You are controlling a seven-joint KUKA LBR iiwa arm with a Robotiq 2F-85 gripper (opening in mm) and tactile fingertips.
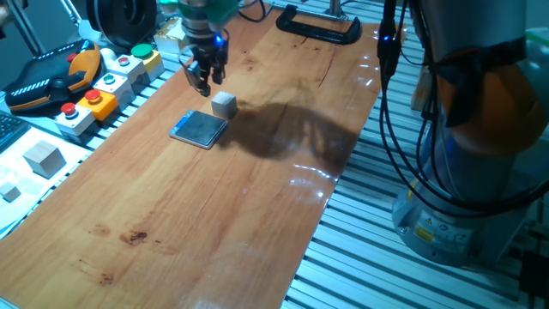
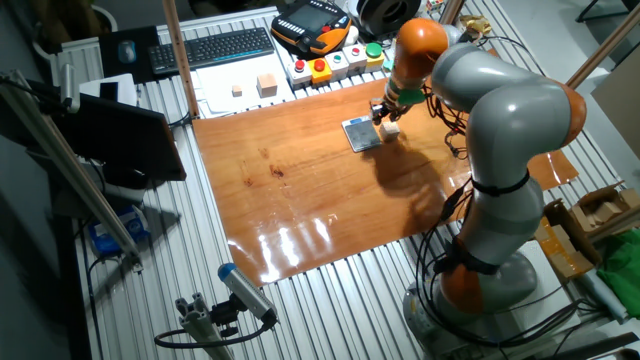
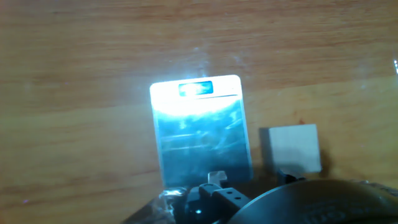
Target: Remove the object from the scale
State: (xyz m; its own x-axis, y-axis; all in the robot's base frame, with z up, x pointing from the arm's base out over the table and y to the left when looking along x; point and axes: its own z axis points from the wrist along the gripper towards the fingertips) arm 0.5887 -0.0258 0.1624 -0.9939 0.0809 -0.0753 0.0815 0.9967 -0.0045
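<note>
One gripper, released, above one scale beside one cube

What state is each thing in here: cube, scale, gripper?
Cube: off the scale, resting on the table beside it, not gripped.
Scale: flat on the table, top bare.
Gripper: above the table next to the cube, holding nothing; its jaws are half open; whether they are moving cannot be told.
</note>
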